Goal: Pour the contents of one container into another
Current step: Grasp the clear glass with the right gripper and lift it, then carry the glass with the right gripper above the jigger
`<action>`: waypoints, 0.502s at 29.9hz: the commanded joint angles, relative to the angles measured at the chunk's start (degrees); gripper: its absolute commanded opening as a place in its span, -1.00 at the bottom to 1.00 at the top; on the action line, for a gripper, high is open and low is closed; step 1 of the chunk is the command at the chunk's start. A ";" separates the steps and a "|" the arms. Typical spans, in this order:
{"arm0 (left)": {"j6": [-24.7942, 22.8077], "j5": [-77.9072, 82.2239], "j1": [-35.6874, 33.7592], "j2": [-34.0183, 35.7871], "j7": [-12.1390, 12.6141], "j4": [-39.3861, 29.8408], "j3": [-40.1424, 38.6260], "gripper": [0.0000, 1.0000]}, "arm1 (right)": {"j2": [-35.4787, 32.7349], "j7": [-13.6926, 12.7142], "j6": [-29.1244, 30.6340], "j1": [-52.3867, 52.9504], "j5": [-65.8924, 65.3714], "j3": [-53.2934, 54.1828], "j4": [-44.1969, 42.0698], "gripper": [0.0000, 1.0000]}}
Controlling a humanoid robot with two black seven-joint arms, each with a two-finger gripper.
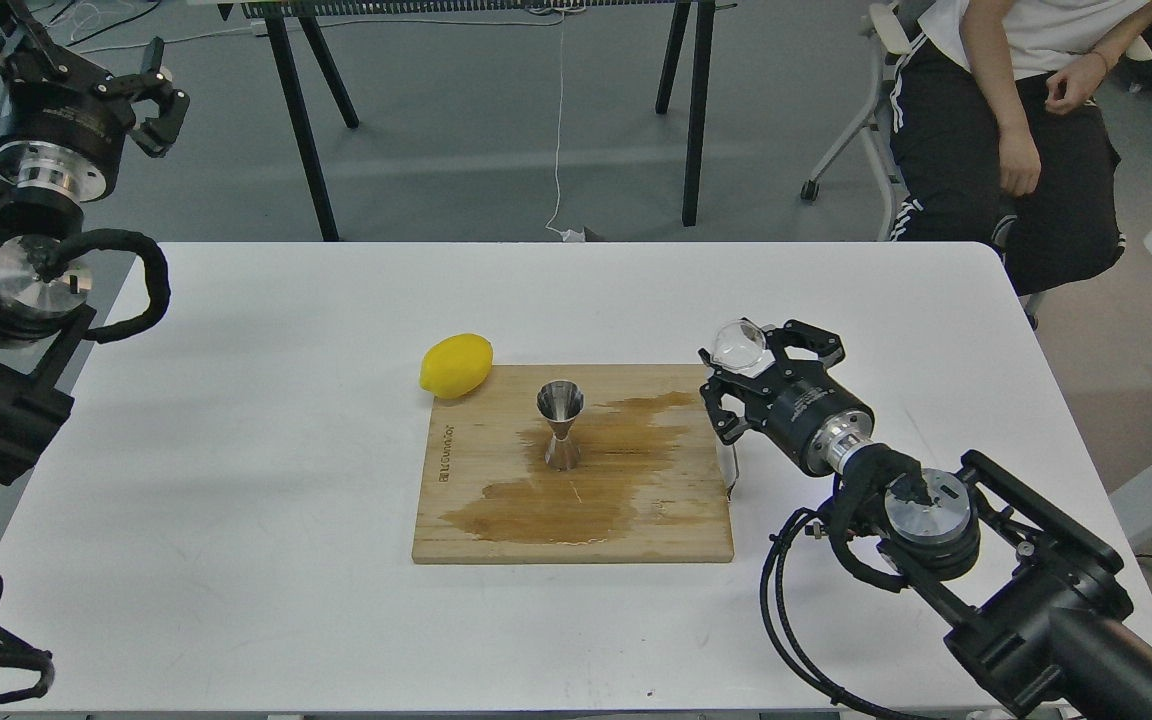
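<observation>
The steel jigger [560,424] stands upright in the middle of the wooden cutting board [496,520], beside a wide wet stain. My right gripper [751,362] is shut on the small clear glass cup [739,345], raised over the board's right edge, to the right of the jigger and apart from it. My left gripper [154,98] is held high at the far left, beyond the table's edge; it holds nothing that I can see, and its fingers are open.
A yellow lemon [456,365] lies at the board's back left corner. The board's metal handle [731,470] sticks out on the right, under my right arm. A seated person [1016,110] is beyond the white table's [236,450] far right corner.
</observation>
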 commanded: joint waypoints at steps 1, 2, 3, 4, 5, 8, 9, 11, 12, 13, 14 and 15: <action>-0.06 -0.01 0.01 0.09 0.00 0.02 0.02 1.00 | 3.89 -0.05 -0.61 2.32 -7.32 -2.36 -0.54 -0.16; -0.06 -0.01 0.01 0.17 0.00 0.02 0.02 1.00 | 4.41 -0.23 -1.22 2.84 -8.90 -2.54 -0.63 -0.16; -0.06 -0.01 0.01 0.17 0.00 0.02 0.02 1.00 | 4.59 -0.40 -2.01 3.54 -10.14 -2.80 -0.63 -0.16; -0.06 -0.01 0.01 0.17 0.00 0.02 0.02 1.00 | 4.86 -0.49 -2.63 4.33 -10.84 -3.06 -0.63 -0.16; -0.06 -0.01 0.10 0.26 0.00 0.02 0.02 1.00 | 5.29 -0.49 -3.16 5.39 -11.55 -3.68 -0.63 -0.16; -0.06 0.08 0.10 0.17 0.00 0.02 0.11 1.00 | 6.35 -0.41 -4.91 8.03 -14.18 -7.45 -1.33 -0.16; -0.06 0.08 0.10 0.17 0.00 0.02 0.02 1.00 | 6.44 -0.41 -5.53 8.90 -15.50 -8.59 -1.77 -0.16; -0.06 0.08 0.10 0.17 0.00 0.02 0.02 1.00 | 6.44 -0.41 -6.23 9.79 -17.44 -9.39 -1.95 -0.16; -0.06 0.08 0.10 0.17 0.00 0.02 0.02 1.00 | 6.44 -0.41 -6.50 9.97 -18.31 -9.57 -1.95 -0.17; -0.06 0.08 0.10 0.17 0.00 0.02 0.11 1.00 | 6.44 -0.41 -6.67 10.32 -19.19 -9.74 -1.95 -0.17; -0.06 0.08 0.10 0.17 0.00 0.02 0.02 1.00 | 6.44 -0.41 -7.11 10.58 -20.33 -10.01 -1.95 -0.18; -0.06 0.08 0.10 0.17 0.00 0.02 0.11 1.00 | 6.44 -0.49 -7.46 10.58 -21.74 -10.10 -1.86 -0.18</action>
